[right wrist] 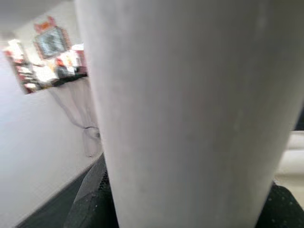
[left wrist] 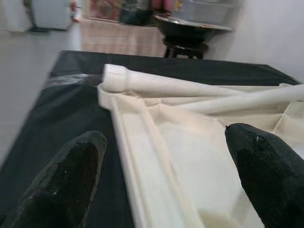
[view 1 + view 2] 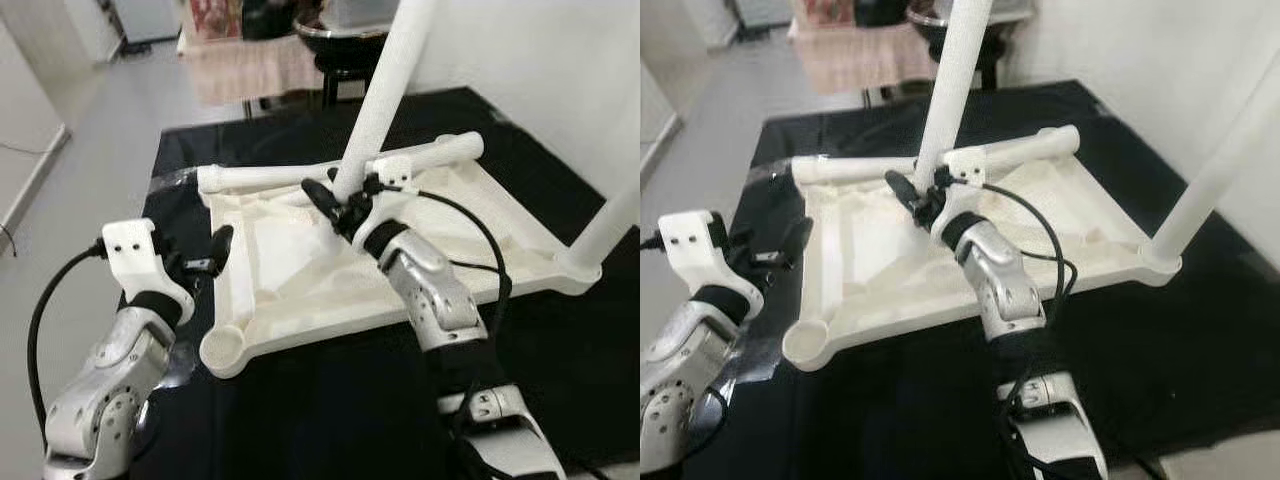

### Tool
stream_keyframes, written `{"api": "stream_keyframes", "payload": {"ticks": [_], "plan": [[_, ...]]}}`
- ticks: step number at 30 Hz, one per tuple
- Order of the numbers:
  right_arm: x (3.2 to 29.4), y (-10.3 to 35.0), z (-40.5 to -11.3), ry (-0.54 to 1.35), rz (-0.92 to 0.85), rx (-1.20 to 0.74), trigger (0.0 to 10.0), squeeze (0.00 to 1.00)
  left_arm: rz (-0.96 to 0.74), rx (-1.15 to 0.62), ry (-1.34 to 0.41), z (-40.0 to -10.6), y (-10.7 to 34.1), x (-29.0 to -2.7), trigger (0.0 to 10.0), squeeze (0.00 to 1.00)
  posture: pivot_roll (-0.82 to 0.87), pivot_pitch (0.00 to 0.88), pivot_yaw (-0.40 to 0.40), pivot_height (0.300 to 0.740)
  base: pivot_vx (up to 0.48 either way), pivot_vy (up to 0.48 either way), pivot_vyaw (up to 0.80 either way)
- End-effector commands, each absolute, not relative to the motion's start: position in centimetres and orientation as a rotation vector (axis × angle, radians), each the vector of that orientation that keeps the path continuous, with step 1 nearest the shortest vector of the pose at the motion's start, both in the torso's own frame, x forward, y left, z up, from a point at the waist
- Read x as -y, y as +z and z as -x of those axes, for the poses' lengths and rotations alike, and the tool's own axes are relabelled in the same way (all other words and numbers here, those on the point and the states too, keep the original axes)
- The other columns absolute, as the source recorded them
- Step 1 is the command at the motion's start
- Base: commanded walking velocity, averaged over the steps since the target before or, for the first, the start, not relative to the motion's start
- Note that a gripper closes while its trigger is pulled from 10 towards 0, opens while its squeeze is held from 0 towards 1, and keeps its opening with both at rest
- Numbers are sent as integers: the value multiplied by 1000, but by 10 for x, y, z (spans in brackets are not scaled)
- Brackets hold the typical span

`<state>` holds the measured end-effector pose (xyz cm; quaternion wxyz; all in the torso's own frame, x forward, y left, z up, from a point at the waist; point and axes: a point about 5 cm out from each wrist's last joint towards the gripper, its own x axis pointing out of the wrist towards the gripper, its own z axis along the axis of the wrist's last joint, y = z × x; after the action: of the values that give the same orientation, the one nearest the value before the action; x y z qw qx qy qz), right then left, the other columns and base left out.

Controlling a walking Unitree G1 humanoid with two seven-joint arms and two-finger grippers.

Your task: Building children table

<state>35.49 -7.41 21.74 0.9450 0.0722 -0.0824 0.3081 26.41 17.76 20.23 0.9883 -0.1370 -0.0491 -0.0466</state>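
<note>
The table [image 3: 330, 410], draped in black cloth, carries one white plastic tabletop [image 3: 300, 260] lying upside down, ribbed underside up, near the middle of the cloth. It looks like a light, rigid moulding with smooth, likely slippery faces; the raised rim along its edge seems the safest place to steady it.

Legs counted: four. One fitted leg [image 3: 615, 225] stands in the right near corner socket. Two loose legs lie along the far edge of the tabletop. One held leg [image 3: 385, 90] rises tilted from the far middle of the tabletop. All are hollow-looking white tubes, stiff and light by appearance; a grip low, near the socket end, should give most control when seating. One open corner socket [image 3: 225, 350] shows at the left near corner.

The right hand [image 3: 345, 200] is closed around the held leg near its lower end. The left hand [image 3: 205, 258] hovers just beside the tabletop's left edge, fingers [image 2: 71, 175] spread wide, gripping nothing.
</note>
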Motion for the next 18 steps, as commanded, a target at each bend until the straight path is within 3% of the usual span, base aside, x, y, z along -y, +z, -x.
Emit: {"api": "stream_keyframes", "payload": {"ticks": [1,18], "plan": [[68,220,-351,659,-146,175,10000,0,265,116,-84,-261,203,-179,10000,0,-60,47,61,740,0,0,0],[60,214,-344,673,-67,170,10000,0,157,63,-109,-257,179,-174,10000,0,-64,56,59,740,0,0,0]]}}
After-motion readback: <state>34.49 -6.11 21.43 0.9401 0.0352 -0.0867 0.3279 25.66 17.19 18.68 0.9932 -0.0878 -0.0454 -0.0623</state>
